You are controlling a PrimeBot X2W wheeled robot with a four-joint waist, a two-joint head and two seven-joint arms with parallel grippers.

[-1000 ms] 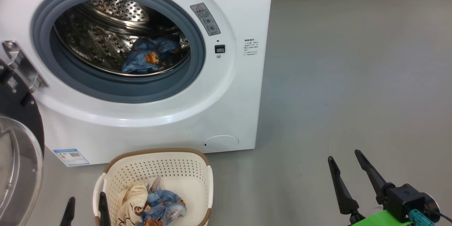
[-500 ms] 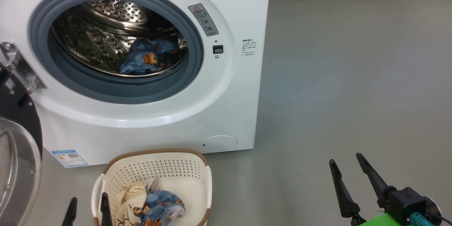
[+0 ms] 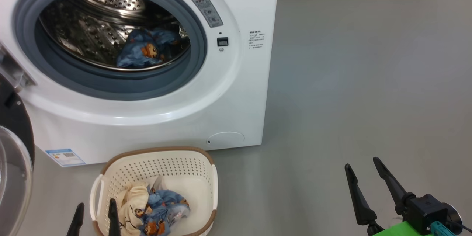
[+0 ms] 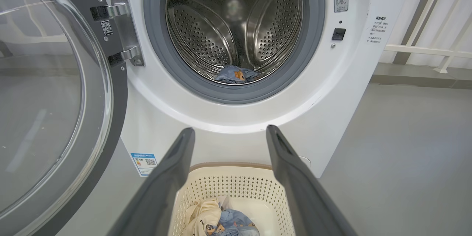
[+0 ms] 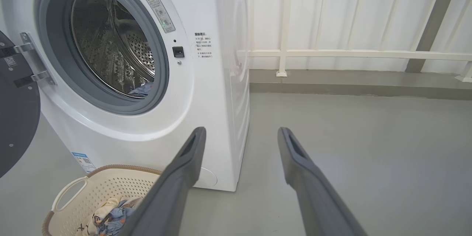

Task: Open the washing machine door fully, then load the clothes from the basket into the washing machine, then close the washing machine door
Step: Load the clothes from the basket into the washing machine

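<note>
Both grippers are hovering empty before the open washer.
Nearest, the left gripper [image 4: 229,129] is hanging with jaws spread wide over the basket [image 3: 158,150], gripping nothing. The right gripper [image 3: 361,162], equally spread, is hovering well to the right above the floor [image 3: 361,81]. The basket, holding blue-printed and cream clothes [image 3: 155,210], is sitting just before the washing machine [image 3: 236,92]. Its washing machine door [image 4: 44,92] is standing swung open on the left, and one blue garment [image 3: 143,51] is lying in the drum [image 3: 84,29].

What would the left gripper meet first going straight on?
The left gripper would probably meet the washing machine, its white front under the opening, passing above the basket; depth is unclear.
</note>
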